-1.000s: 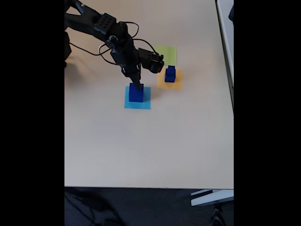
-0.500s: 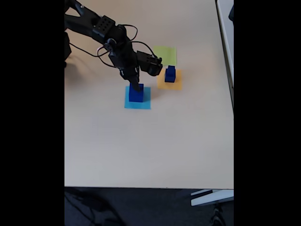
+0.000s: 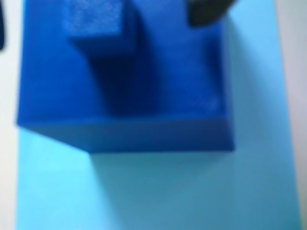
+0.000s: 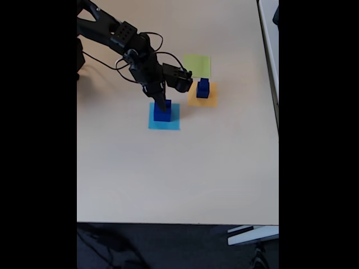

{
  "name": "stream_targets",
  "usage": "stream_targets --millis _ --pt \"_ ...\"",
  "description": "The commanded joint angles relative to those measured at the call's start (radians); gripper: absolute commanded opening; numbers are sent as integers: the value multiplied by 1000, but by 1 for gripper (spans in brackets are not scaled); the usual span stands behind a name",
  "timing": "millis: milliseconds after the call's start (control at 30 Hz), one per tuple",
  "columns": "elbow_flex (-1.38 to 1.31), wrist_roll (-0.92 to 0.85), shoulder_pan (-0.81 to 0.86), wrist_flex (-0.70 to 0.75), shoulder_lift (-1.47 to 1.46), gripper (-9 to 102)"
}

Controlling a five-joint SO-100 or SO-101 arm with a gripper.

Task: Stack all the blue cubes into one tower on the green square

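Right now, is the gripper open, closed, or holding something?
Gripper: down at the small blue cube atop the large cube; partly open.

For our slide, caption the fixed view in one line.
Gripper at the blue cubes on the light blue square; green square bare.

- In the wrist view we see the large blue cube blurred, its top cut off at twelve o'clock.
- A dark fingertip is cropped there; the jaws are partly open.
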Motion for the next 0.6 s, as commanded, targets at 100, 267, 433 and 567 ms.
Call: stream_targets --millis 100,267,433,567 --pt "-6 -21 9 -21 52 17" --pt "-5 -20 9 -21 51 14" --pt "-2 -21 6 -28 51 11" --pt "0 -21 5 -29 51 10"
